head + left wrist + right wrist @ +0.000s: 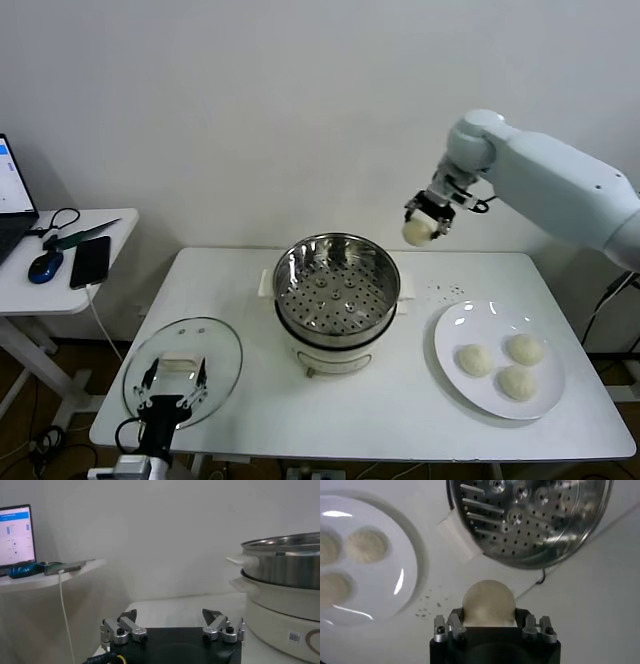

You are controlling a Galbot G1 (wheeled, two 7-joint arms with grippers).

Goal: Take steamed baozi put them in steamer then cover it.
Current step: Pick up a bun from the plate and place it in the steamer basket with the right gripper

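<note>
In the head view, the right gripper (419, 228) is hanging in the air above the back edge of the bench (400, 420), just beyond the steamer (337, 300) and toward its right side. Its jaws are closing on one steamed baozi (416, 232), which is sitting between them clear of the bench. The steamer is standing near the middle of the bench, uncovered, and its perforated tray (335, 298) is lying bare inside. Three more buns (500, 366) are resting on the white plate (452, 330) near the right edge of the bench. The cover (183, 372) is lying flat at the front left corner of the bench, and the left gripper (172, 388) is hovering over it with its jaws standing wide. A small side table (60, 275) is standing to the left of the bench, carrying a phone (90, 261) and a mouse (44, 266).

In the left wrist view, the left gripper (172, 626) is showing its jaws spread wide with nothing between them. The steamer (282, 587) is rising close beside it on its white base.

In the right wrist view, the right gripper (493, 626) is holding the steamed baozi (488, 602) firmly from both sides. Below it, the steamer (530, 520) is showing its holed tray, and the white plate (410, 560) with the three buns (366, 546) is lying just beside it.
</note>
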